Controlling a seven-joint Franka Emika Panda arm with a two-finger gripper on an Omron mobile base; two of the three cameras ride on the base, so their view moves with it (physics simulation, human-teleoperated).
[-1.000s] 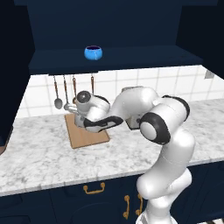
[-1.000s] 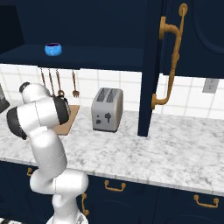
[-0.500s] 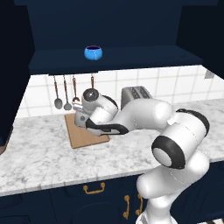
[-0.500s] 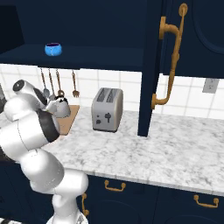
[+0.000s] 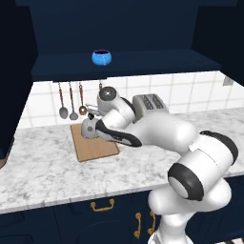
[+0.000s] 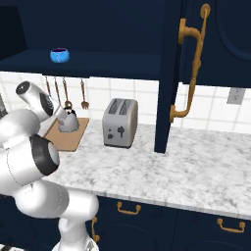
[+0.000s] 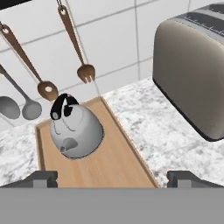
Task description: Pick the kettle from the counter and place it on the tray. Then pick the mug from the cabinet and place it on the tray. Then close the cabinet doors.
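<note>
Pulled back from the kettle since a second ago, the pincer hangs open and empty, its tips wide apart over the near end of the tray. That kettle stands upright on the tray's far half, on the table, left of the toaster. Utensils hang on the tiled wall behind. Above, the mug sits on the cabinet shelf, doors open.
</note>
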